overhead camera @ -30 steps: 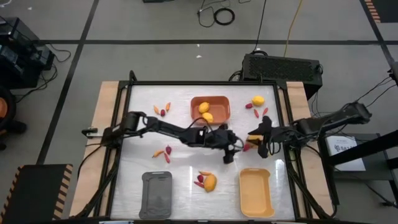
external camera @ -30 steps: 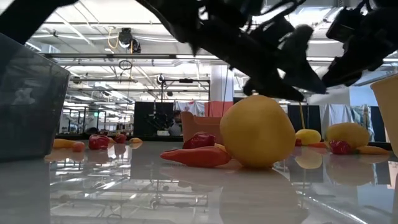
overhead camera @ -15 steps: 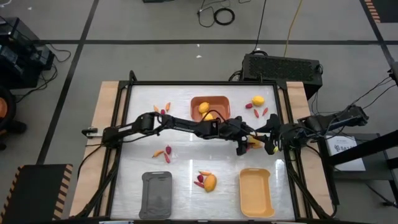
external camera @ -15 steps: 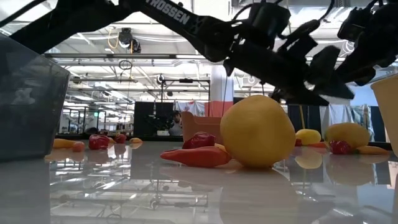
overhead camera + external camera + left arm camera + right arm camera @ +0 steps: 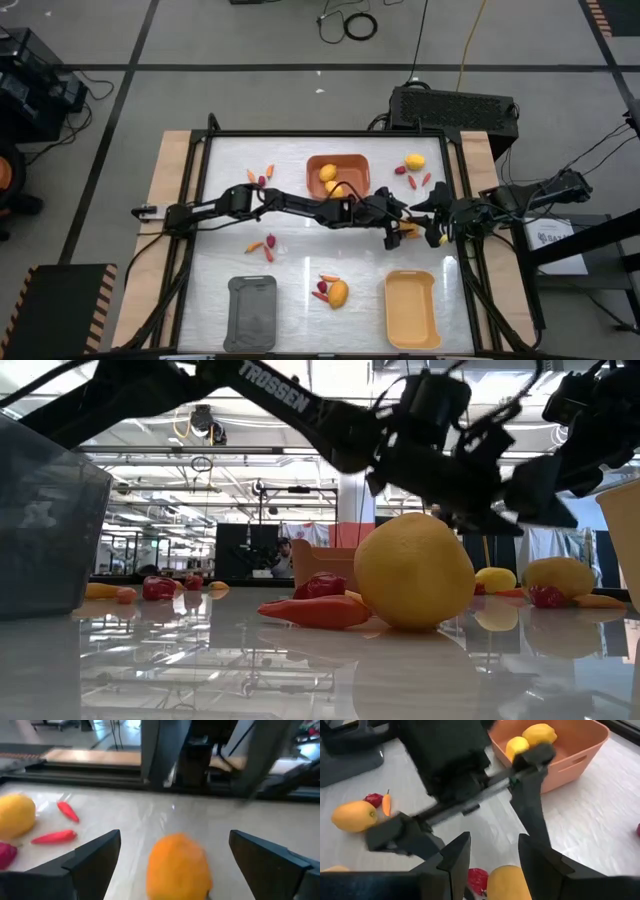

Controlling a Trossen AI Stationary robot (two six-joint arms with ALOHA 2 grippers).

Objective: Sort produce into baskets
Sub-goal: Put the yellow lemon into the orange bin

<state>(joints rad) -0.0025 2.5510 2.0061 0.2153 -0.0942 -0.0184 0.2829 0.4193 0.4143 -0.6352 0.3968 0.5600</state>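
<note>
The white table [image 5: 230, 245], wood-edged, stands on a grey floor with black tape lines [image 5: 120, 68]; a cable coil [image 5: 360, 26] lies beyond its far edge. Near the right edge the left gripper [image 5: 392, 226], jaws wide and empty, straddles a yellow-orange fruit [image 5: 179, 865]. The right gripper [image 5: 428, 222], part open, faces it; whether it holds anything I cannot tell. The orange-brown basket [image 5: 352, 163] sits at the far edge, the grey basket [image 5: 251, 312] and yellow basket [image 5: 412, 310] at the near edge.
</note>
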